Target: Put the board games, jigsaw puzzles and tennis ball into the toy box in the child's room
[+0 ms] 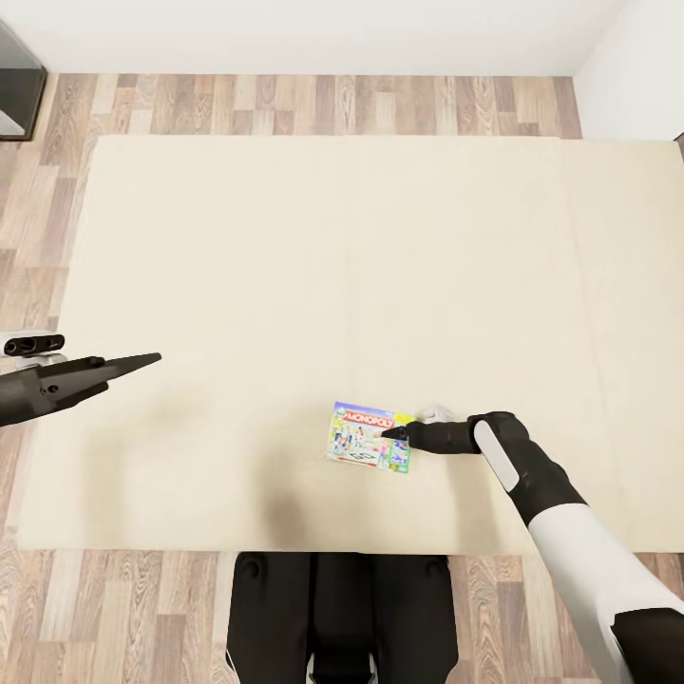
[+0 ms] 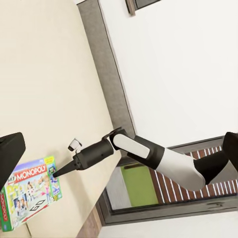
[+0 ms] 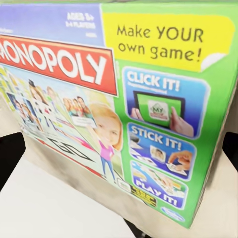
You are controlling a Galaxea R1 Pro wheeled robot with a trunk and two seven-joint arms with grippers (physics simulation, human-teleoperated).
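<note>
One board game [image 1: 366,439], a flat Monopoly box in green, blue and red, lies on the cream bed [image 1: 285,266] near its front edge. My right gripper [image 1: 391,434] reaches in from the right, its tip over the box's right part. In the right wrist view the box face [image 3: 99,99] sits close up between the dark fingers [image 3: 10,153], which stand apart at the frame's two sides. The left wrist view has the same box [image 2: 27,193] with the right gripper [image 2: 58,173] pointing at it. My left gripper [image 1: 152,359] hovers open over the bed's left side, holding nothing.
Wood plank floor [image 1: 285,104] surrounds the bed, with white wall beyond. A dark piece of furniture [image 1: 17,85] stands at the far left corner. My base [image 1: 342,608] is against the bed's front edge. Most of the mattress is bare.
</note>
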